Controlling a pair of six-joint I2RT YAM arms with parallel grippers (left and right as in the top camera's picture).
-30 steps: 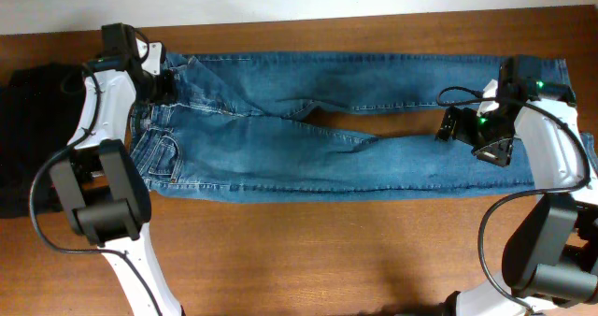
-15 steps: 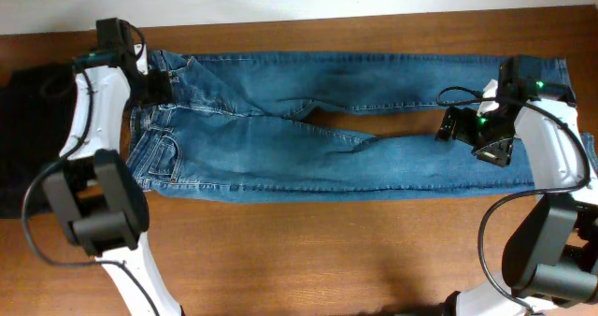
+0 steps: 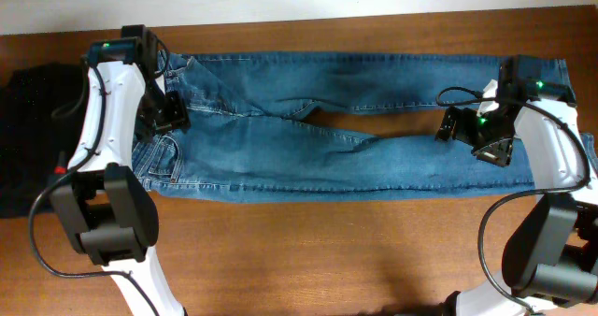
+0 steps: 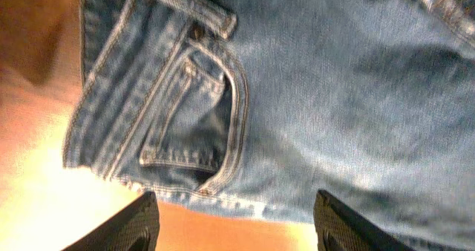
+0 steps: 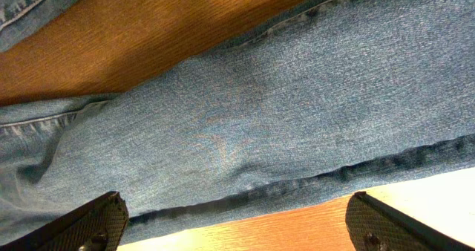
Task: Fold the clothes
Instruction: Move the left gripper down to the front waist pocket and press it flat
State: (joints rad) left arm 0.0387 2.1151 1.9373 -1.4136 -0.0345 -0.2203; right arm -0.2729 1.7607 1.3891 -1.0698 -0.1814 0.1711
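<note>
Jeans (image 3: pixel 355 138) spread flat across upper frame, waist left, hems at right edge.
Bare wood of table (image 3: pixel 327 251) fills lower frame; black garment (image 3: pixel 28 120) at left edge, near the waistband. Left gripper (image 3: pixel 166 112) over waist pocket, jaws apart, holding nothing. Right gripper (image 3: pixel 452 124) over a leg at frame right, jaws spread wide, empty.

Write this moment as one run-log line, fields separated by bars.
jeans: flat, unfolded | left gripper: open, over pocket | right gripper: open, over leg | held: nothing

Overhead top-down; both wrist views close above jeans (image 3: pixel 355 162).
</note>
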